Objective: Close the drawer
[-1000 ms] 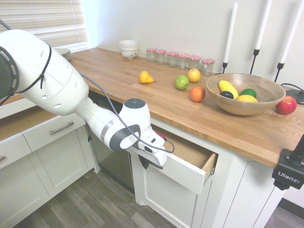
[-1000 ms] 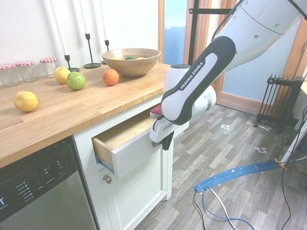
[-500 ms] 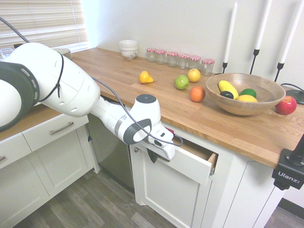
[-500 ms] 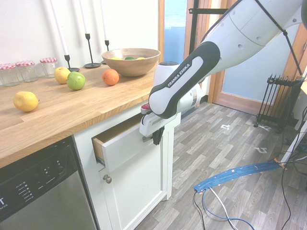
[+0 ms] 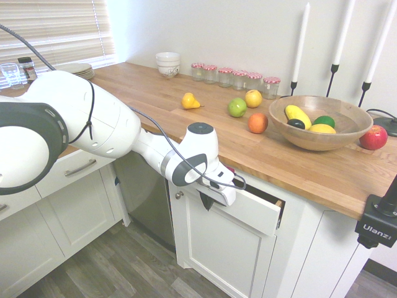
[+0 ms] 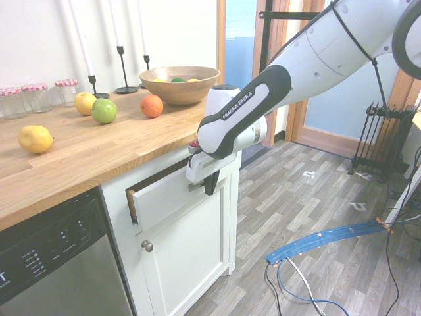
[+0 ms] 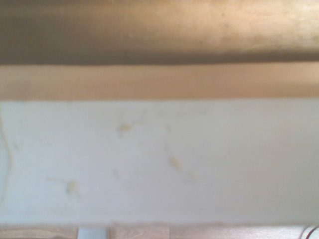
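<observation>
White-fronted, the drawer [image 6: 161, 205] sits under the worktop [image 6: 79, 161], right of the dishwasher [image 6: 66, 257], partly pushed in; a narrow opening shows behind its front. My pincer [image 6: 210, 184] is pressed together, at the front beside the handle [image 6: 195, 187]. I judge most of the closing done, with a short inward push left. My arm [image 6: 309, 72] reads "FRANKA EMIKA"; the dishwasher's small panel print I cannot read.

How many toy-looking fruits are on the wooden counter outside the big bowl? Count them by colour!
Yellow: 2 (shiny yellow pear-shaped fruit, round yellow fruit)
Green: 1 (round green apple-like fruit)
Orange: 1 (round orange fruit)
Red: 1 (round red apple-like fruit)
Total: 5
</observation>
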Available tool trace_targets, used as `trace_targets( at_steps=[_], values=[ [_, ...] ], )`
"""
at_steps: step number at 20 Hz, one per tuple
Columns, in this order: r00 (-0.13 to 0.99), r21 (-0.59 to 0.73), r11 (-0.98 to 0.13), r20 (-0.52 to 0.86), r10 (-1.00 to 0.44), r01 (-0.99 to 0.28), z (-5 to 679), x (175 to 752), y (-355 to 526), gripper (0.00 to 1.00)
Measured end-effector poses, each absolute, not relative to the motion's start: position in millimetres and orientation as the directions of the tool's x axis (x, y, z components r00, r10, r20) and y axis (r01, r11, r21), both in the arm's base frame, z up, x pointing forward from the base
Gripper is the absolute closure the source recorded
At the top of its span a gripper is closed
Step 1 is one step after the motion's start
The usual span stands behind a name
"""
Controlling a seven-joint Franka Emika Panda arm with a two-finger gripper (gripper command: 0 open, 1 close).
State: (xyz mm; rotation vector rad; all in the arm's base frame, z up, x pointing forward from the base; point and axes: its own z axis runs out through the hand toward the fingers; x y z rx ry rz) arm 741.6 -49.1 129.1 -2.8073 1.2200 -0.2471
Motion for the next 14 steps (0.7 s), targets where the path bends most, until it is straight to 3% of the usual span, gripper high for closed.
trace_targets(
  at_steps=[14],
  values=[
    [0.670, -0.132, -0.680, 0.117, -0.733, -0.721, 133.3, 751.7, -46.1, 1.00]
  ],
)
